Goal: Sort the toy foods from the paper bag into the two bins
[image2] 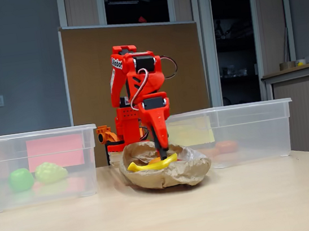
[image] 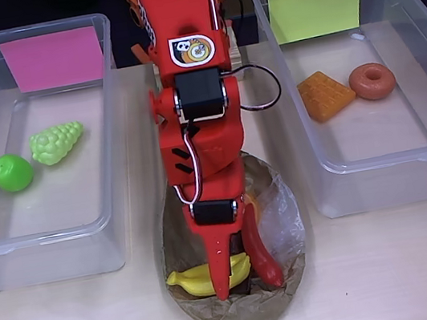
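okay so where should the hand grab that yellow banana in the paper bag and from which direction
Probably the banana's middle, coming straight down from above. It lies flat and crosswise in the open paper bag, so fingers can straddle its narrow width there. The hand already points down over that spot; the red chili beside it crowds the right end.

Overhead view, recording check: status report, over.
Gripper down in paper bag, over banana; grip unclear. Red chili alongside. Four foods already binned.
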Available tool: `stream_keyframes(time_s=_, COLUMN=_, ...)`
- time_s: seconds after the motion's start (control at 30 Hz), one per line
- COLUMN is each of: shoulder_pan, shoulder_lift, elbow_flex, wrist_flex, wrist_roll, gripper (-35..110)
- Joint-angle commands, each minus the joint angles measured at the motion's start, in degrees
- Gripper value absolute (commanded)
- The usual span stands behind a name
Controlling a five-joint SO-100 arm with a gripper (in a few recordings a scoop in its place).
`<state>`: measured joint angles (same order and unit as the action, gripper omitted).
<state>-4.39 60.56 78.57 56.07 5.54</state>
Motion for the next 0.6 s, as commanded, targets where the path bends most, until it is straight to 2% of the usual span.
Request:
stream_keyframes(time_s=0.0, shoulder_pan=1.0, shoulder_lift=2.8, elbow_flex=2.6, wrist_flex=-1.5, wrist_roll=-1.2, gripper=37)
stream_keyframes(time_s=0.2, shoulder_pan=1.8, shoulder_lift=0.7, elbow_flex=3.4, wrist_flex=-2.9, wrist_roll=-1.8, gripper=37)
stream_keyframes(time_s=0.57, shoulder_pan=0.2, shoulder_lift=-9.5, elbow_flex=-6.9, wrist_flex=-2.1, wrist_roll=-1.8, gripper=32)
